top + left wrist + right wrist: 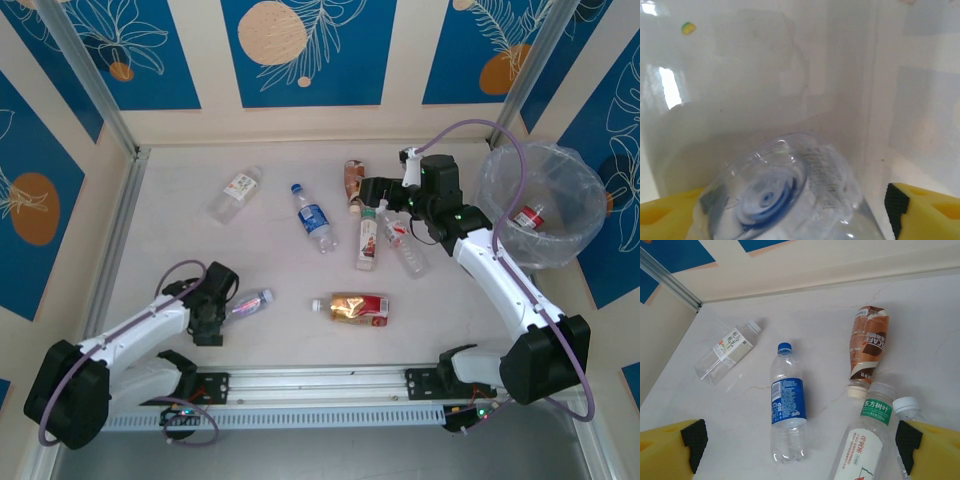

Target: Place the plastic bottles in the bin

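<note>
While one red-labelled bottle is already seen lying inside the bag-lined bin at the far right, seven more plastic bottles are spread over the pale table. At the near left, a small clear bottle on its side is straddled by the left gripper. In the left wrist view (the bottle's base turned toward the lens) a gap is visible between the bottle and the black pad on the right, so the jaws are judged open around it, not clamped. The right gripper is held above the cluster at mid-table, near the bin, its yellow fingers spread wide and empty. Below it a brown bottle is laid with its cap just beside the cap end of a green-and-white-labelled bottle, and a white-capped clear bottle is set just beside that. A blue-labelled bottle is placed apart to their left, with a white-labelled bottle farther left again. A gold-wrapped bottle is left lying alone toward the near edge, between the two arms.
</note>
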`<state>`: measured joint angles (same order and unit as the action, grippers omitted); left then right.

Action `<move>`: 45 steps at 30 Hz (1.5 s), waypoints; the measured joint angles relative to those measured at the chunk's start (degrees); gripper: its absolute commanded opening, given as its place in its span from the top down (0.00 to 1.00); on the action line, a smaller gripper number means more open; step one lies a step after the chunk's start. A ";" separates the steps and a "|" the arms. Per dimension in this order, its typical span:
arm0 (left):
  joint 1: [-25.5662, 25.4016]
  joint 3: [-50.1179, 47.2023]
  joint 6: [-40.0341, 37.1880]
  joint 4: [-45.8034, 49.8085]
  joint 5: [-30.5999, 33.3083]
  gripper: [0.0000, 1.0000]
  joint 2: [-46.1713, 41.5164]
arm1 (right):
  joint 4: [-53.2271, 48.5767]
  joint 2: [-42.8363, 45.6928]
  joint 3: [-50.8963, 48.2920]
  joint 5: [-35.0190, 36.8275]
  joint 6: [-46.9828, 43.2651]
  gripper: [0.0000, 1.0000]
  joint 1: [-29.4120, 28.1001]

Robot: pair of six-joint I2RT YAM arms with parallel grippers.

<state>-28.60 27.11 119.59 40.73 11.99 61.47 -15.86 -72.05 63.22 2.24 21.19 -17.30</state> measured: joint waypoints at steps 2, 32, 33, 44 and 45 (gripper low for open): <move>0.09 0.39 -0.02 0.59 -0.44 0.31 1.01 | -0.15 -0.02 0.00 0.24 0.02 0.01 -0.13; 1.11 16.22 -24.35 -3.93 7.26 0.72 7.02 | -0.52 -0.17 -2.32 -1.33 2.25 0.01 -3.15; 1.11 16.96 -26.75 -4.85 7.45 0.73 7.15 | -0.46 -0.17 -2.82 -1.88 2.67 0.01 -3.21; 1.11 21.75 -50.38 -16.06 1.60 0.75 10.01 | 6.38 -1.01 -11.45 -12.85 13.70 0.01 -4.39; 1.11 22.32 -52.19 -17.35 0.09 0.75 10.38 | 7.65 -1.33 -12.31 -14.16 14.84 0.01 -4.63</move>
<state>-27.49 49.43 67.40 23.38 12.08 71.85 -8.21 -73.38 50.92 -11.92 36.03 -21.93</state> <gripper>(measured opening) 0.417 0.993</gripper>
